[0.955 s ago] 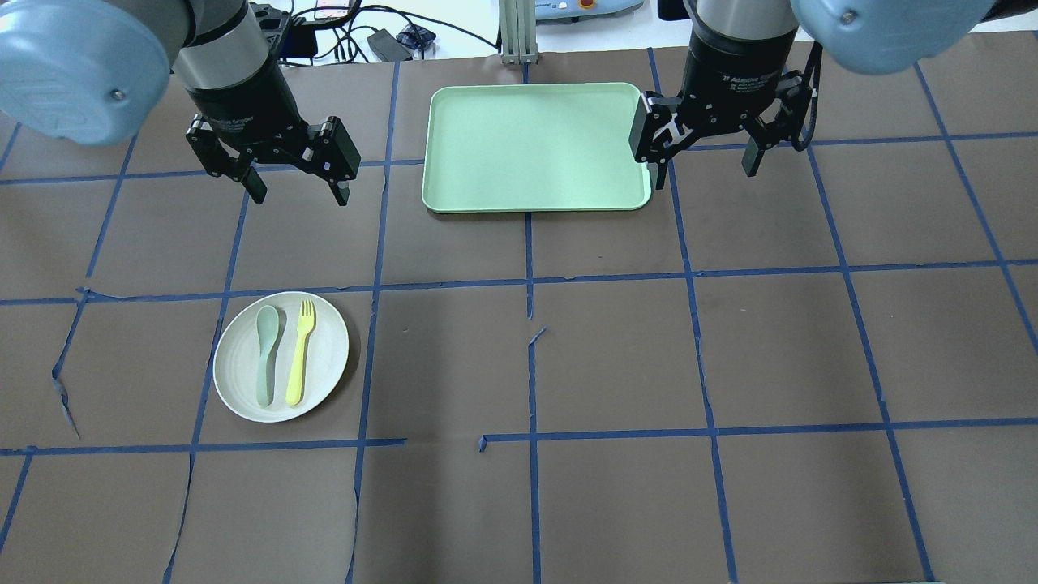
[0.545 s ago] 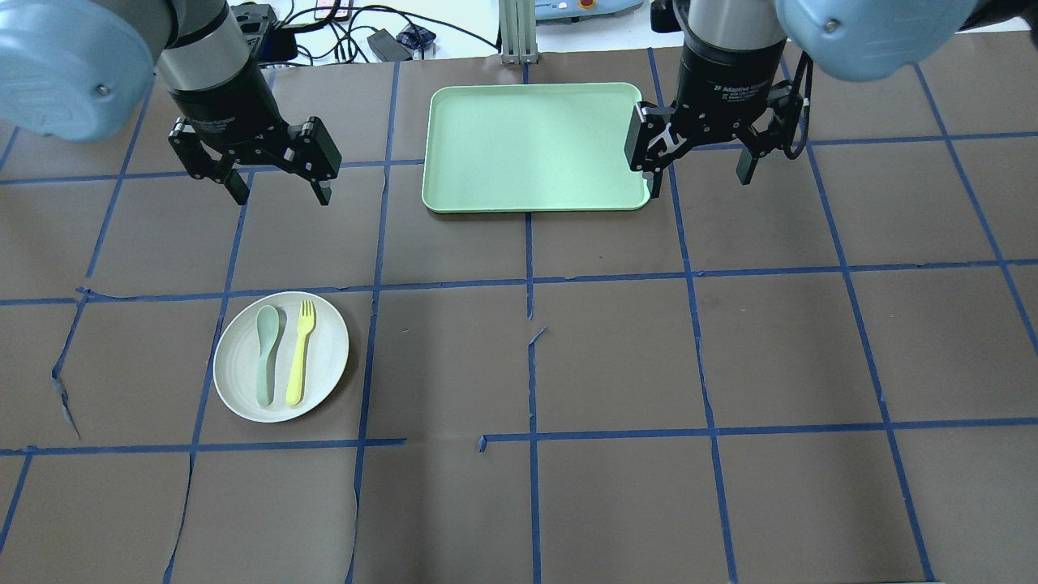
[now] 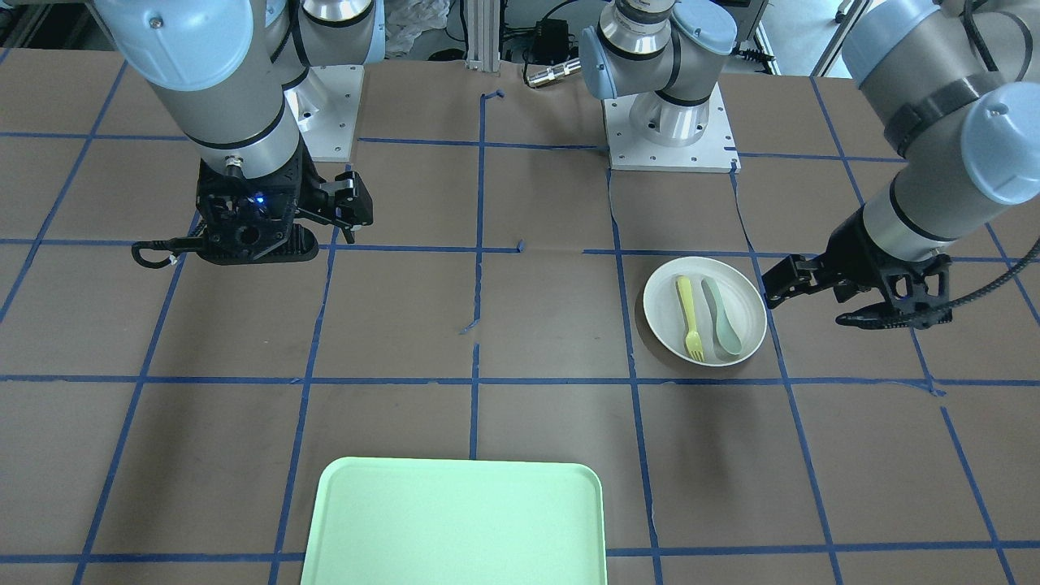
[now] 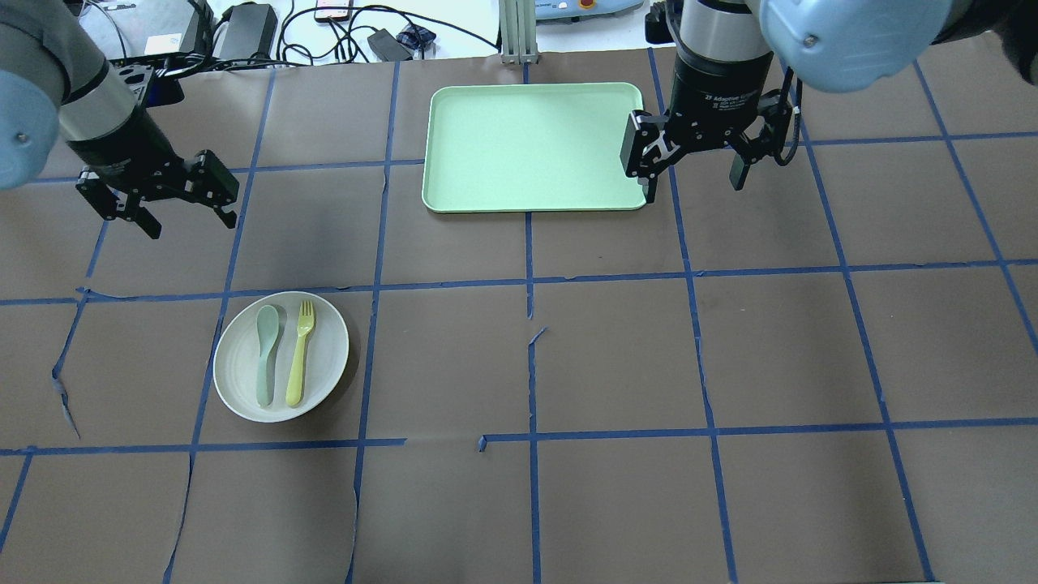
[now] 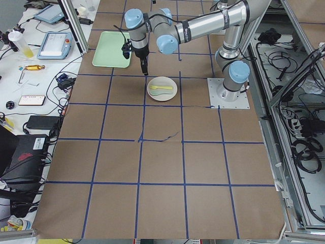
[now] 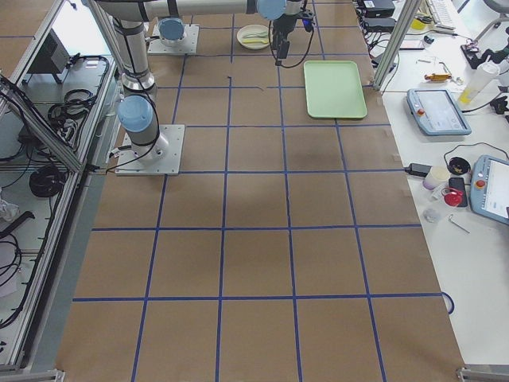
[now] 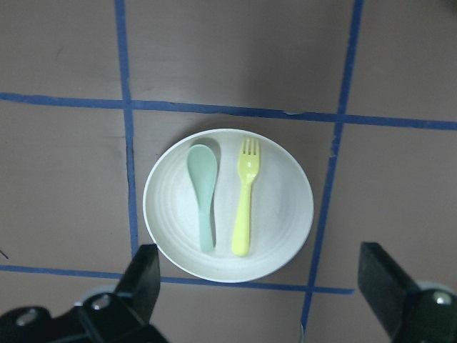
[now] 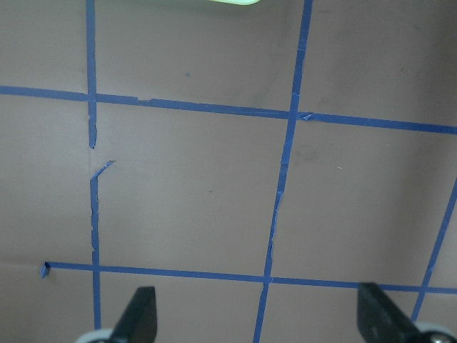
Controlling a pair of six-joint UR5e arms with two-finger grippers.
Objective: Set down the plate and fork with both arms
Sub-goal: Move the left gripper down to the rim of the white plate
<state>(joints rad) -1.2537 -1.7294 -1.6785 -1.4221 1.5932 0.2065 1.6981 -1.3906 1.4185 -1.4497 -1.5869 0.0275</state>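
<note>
Robotics lab, set up as a data-collection cell. Two robot arms [image 3: 227, 106] are bolted through white base plates [image 3: 668, 138] onto a big table [image 4: 608, 357]. The table is papered brown and marked off with a blue tape grid [image 3: 390, 379]. Aluminium frame posts [image 6: 390, 40] stand around the table. A white side bench [image 6: 477, 263] holds teach pendants [image 6: 433, 110], a bottle [image 6: 475, 83] and small tools. Loose black cables [image 5: 299, 127] lie coiled along one side of the cell. A power brick [image 4: 388, 45] and leads sit past the table's far edge, and a black box [image 5: 23, 157] stands by the bench end. Fixed cameras cover the table from several sides, with one on each wrist.
</note>
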